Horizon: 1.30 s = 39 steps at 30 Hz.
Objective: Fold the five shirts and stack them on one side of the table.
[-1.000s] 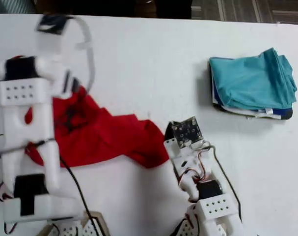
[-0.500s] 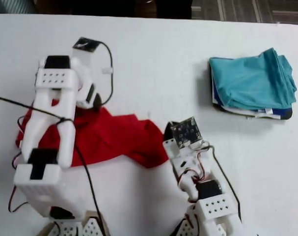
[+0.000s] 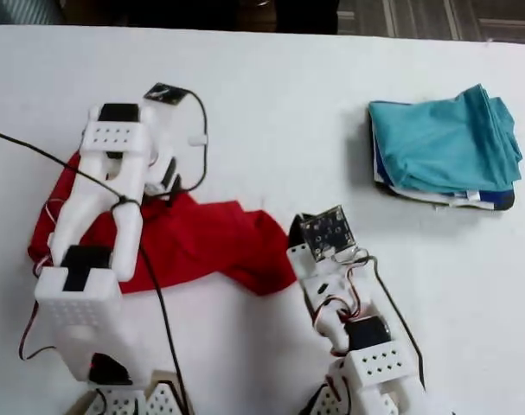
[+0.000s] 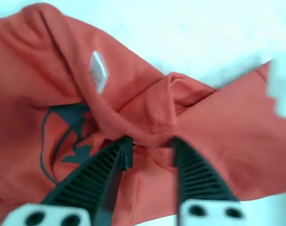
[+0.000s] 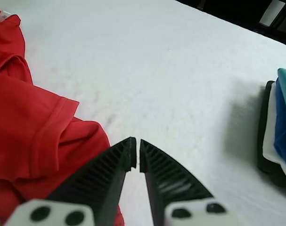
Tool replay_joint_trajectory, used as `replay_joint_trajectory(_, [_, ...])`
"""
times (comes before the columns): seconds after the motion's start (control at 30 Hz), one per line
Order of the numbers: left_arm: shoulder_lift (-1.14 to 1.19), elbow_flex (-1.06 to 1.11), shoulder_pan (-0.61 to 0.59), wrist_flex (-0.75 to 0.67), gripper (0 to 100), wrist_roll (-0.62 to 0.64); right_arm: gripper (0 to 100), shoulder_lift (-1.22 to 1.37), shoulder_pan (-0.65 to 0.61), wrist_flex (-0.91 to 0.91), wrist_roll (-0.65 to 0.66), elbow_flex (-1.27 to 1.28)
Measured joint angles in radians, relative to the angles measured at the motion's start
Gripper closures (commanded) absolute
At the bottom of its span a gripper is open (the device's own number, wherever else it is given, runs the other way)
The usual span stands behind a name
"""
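— The left pincer (image 4: 150,148) stands apart, with a raised fold of the red shirt (image 4: 204,122) between its tips. The right pincer (image 5: 137,155) is together and holds nothing, over bare surface (image 5: 180,70) just beside a sleeve.

— Where can this go wrong?

— I think the left one may close on several layers at once, because the cloth is bunched there. Then the shirt would lift as a lump and not spread flat.

— And the shirt itself?

— It lies crumpled at the left of the surface, well apart from the stack (image 3: 444,147) at the right. From above, the left arm (image 3: 106,207) covers that fold. The left wrist view gives it plainly, and also a white label (image 4: 98,70) and a dark print (image 4: 67,136).
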Motion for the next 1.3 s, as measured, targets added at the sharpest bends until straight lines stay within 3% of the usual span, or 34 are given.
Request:
replay_joint_trajectory(0.13, [0.002, -0.041, -0.006, 0.025, 97, 0.003, 97.4, 0.000, 0.000, 0.000, 0.000, 0.000])
replay_joint_trajectory(0.4, [0.000, -0.299, -0.017, 0.256, 97, 0.003, 97.4, 0.000, 0.000, 0.000, 0.000, 0.000])
replay_joint_trajectory(0.53, [0.000, -0.310, -0.011, 0.262, 85, 0.018, 97.4, 0.000, 0.000, 0.000, 0.000, 0.000])
replay_joint_trajectory(0.67, [0.054, -0.293, -0.015, 0.252, 76, 0.196, 97.4, 0.000, 0.000, 0.000, 0.000, 0.000])
replay_joint_trajectory(0.83, [0.152, -0.292, -0.012, 0.236, 76, 0.457, 97.4, 0.000, 0.000, 0.000, 0.000, 0.000])
replay_joint_trajectory(1.0, [0.233, -0.292, -0.014, 0.229, 78, 0.493, 97.4, 0.000, 0.000, 0.000, 0.000, 0.000])
replay_joint_trajectory(1.13, [0.250, -0.292, -0.014, 0.213, 98, 0.494, 97.4, 0.000, 0.000, 0.000, 0.000, 0.000])
replay_joint_trajectory(1.3, [0.252, -0.333, -0.017, 0.204, 97, 0.497, 97.4, 0.000, 0.000, 0.000, 0.000, 0.000])
